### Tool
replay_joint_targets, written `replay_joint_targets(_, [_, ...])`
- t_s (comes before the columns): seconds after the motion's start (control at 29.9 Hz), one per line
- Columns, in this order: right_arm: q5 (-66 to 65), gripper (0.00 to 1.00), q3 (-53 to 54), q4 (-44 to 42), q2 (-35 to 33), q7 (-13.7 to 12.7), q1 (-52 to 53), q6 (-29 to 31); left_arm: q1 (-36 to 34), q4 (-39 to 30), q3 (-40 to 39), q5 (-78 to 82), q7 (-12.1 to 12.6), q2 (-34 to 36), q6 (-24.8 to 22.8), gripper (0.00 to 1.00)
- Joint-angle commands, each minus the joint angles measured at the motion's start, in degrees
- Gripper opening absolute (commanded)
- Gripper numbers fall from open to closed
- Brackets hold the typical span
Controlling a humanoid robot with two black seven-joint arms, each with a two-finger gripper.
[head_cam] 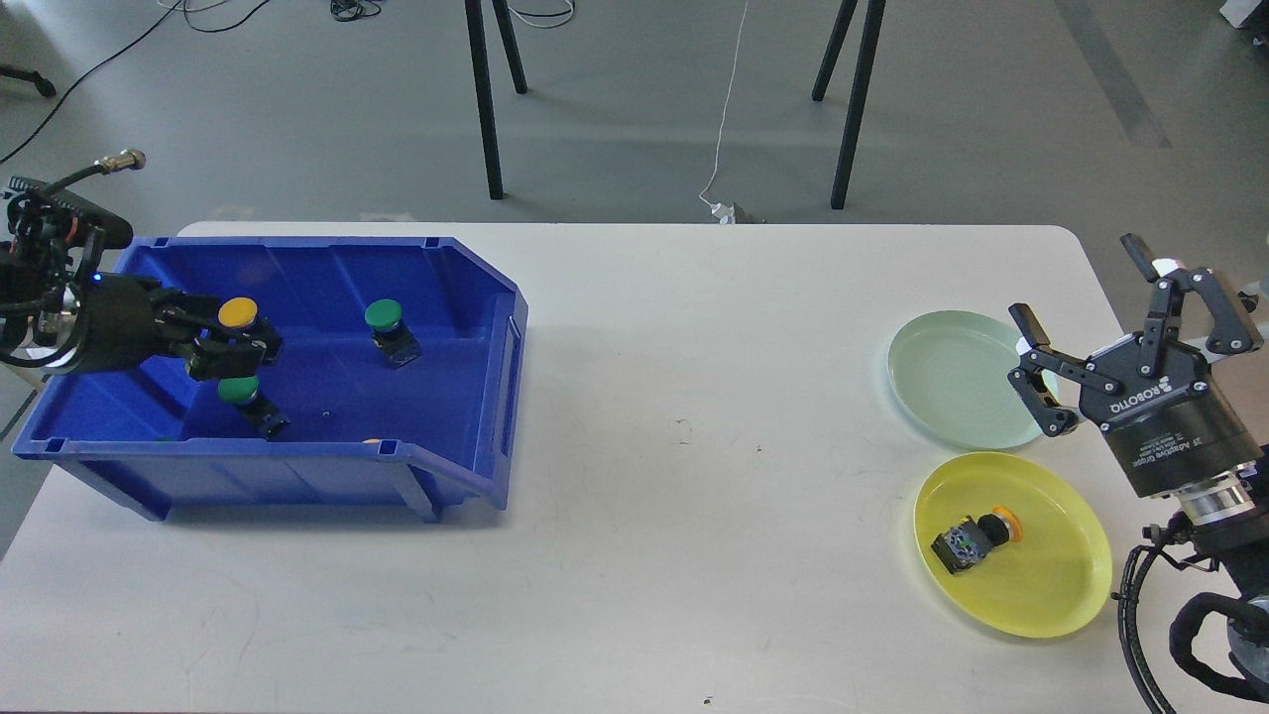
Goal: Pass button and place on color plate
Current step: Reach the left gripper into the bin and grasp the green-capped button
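A blue bin (476, 297) at the left holds a yellow button (238, 312) and two green buttons (383, 315) (238, 390). My left gripper (223, 347) reaches into the bin from the left. Its dark fingers are right at the yellow button's black body, just above the nearer green button; their state is unclear. My right gripper (1081, 283) is open and empty, over the right edge of the pale green plate (942, 377). A yellow plate (1051, 585) in front of it holds one yellow-orange button (977, 535) lying on its side.
The white table (694, 446) stretches between the bin and the plates. Small bits of colour show at the bin's front wall. Black stand legs and cables are on the floor behind the table.
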Motion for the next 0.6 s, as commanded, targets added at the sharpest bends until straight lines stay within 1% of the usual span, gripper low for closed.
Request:
replay_joint_targets(0.0, [-0.02, 0.95, -0.01, -0.11, 0.08, 0.00, -0.04, 0.01, 0.00, 0.15, 1.43, 0.25, 0.02, -0.32, 0.00, 0.83])
replay_joint_targets(0.17, [-0.02, 0.95, -0.10, -0.03, 0.08, 0.00, -0.04, 0.01, 0.09, 0.68, 2.41, 0.34, 0.02, -0.93, 0.00, 0.83])
replay_joint_targets(0.37, [0.06, 0.96, -0.27, -0.03, 0.08, 0.00, -0.13, 0.09, 0.26, 4.98, 2.49, 0.34, 0.02, -2.52, 0.00, 0.83])
replay_joint_targets(0.57, [0.06, 0.96, -0.54, 0.06, 0.08, 0.00, -0.22, 0.09, 0.52, 6.31, 2.58, 0.51, 0.02, -3.31, 0.00, 0.83])
